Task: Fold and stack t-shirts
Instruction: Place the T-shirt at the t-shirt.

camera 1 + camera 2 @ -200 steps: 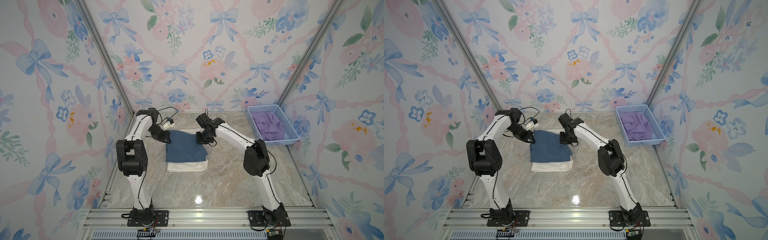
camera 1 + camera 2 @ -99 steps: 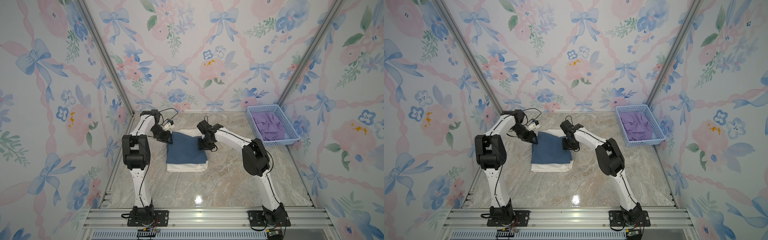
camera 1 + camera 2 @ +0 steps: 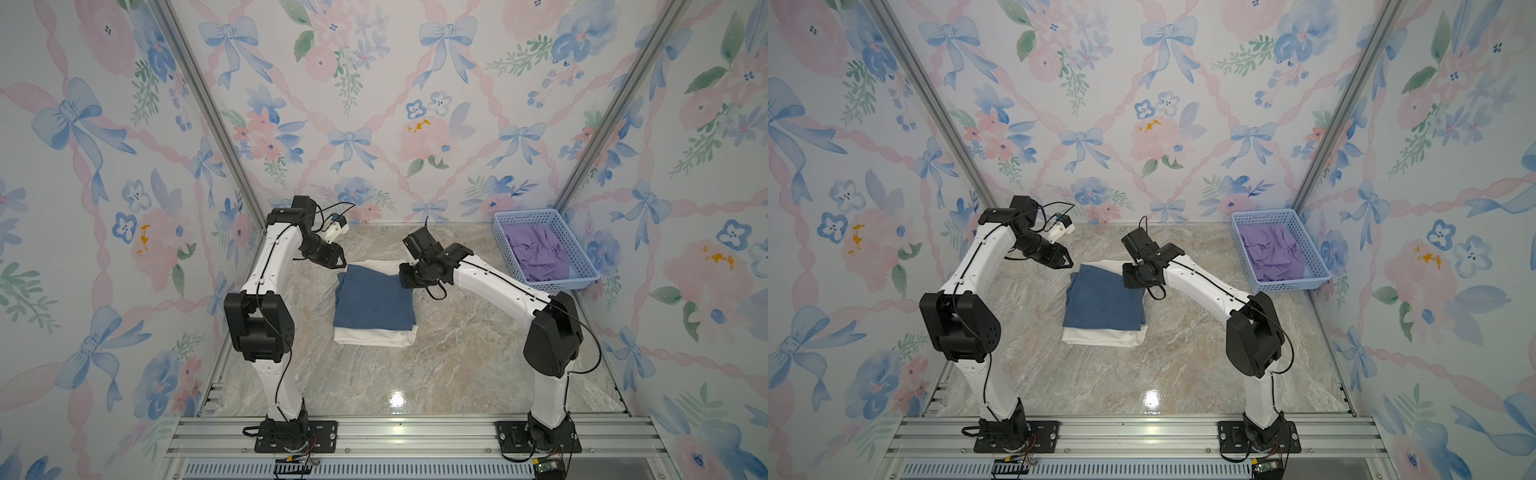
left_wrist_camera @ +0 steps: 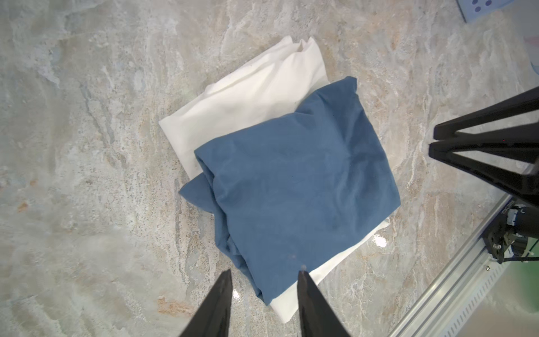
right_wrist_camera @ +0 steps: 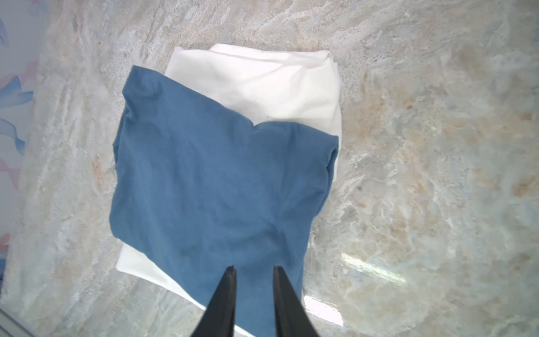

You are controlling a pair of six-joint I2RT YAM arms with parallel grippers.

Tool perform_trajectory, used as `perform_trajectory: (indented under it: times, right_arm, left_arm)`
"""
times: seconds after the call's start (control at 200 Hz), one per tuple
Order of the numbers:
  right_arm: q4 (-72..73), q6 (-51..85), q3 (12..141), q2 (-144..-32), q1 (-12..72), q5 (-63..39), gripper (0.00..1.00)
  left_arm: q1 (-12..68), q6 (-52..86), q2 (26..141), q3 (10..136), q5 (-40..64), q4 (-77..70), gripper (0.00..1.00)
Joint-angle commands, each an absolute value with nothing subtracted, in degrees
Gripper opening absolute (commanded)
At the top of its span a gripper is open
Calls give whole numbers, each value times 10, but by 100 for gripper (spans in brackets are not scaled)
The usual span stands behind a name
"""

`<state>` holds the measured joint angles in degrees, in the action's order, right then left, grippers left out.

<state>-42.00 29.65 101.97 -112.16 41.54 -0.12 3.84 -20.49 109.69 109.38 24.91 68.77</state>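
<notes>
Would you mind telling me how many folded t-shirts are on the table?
2: the slate-blue t-shirt lies atop the cream-white t-shirt, mid-table. Crumpled purple cloth in the blue basket is unfolded; its count is unclear.

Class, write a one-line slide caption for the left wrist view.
Folded blue t-shirt stacked on folded cream t-shirt on marble tabletop; left pincer open, holding nothing.
</notes>
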Motion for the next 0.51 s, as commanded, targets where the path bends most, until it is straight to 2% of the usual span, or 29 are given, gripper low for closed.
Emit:
perform_trajectory:
  times: [0.0,0.065,0.355,0.5]
  right_arm:
    - [-454,294,1047,-1155,423,-22,8]
    - [-464,298,1054,-1169,427,-32,0]
    - [-449,323,1001,-1190,447,-69,0]
    - [-447,332,970,-1193,449,-63,0]
  left_arm:
    - [67,-190,1149,1096,268,694,32]
    - [77,-187,1182,1105,270,694,27]
    - [84,-156,1329,1182,201,685,24]
    - [86,-148,1359,1183,162,684,23]
